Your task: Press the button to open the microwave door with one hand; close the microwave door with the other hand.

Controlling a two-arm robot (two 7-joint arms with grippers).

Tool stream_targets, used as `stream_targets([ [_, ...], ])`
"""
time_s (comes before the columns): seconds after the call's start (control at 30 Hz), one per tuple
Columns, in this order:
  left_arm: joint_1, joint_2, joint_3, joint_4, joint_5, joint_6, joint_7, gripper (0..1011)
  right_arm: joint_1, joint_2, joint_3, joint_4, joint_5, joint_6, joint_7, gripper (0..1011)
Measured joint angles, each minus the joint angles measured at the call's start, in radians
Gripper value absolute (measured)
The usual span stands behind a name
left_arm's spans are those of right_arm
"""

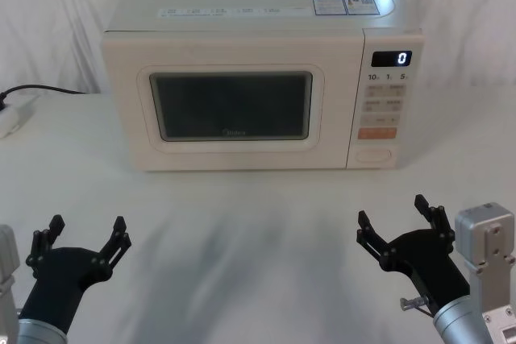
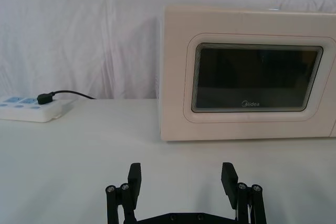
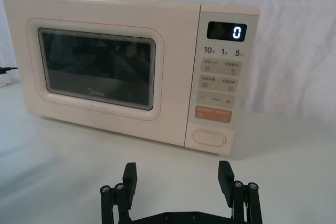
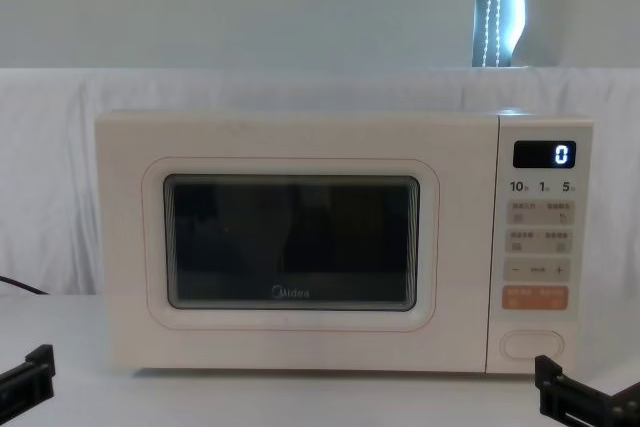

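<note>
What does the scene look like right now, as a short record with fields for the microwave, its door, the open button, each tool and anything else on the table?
microwave: cream-white, facing the robot, display reads 0
microwave door: shut, flush with the front
button: oval key at the bottom of the panel, under the orange key; untouched
left tool: open, near side of the table, left of the door, holding nothing
right tool: open, near side, roughly in line with the panel, holding nothing
other: power strip with a black plug, left of the microwave

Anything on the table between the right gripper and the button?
Nothing: head view shows bare white table between right gripper and button.
</note>
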Motion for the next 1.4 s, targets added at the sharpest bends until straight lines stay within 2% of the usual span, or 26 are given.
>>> stream_targets([
  [1.4,0.0,0.0,0.0,0.0,0.0,0.0,0.0,1001,0.0,0.0,0.0,0.0,0.0,0.0,0.0,1002],
])
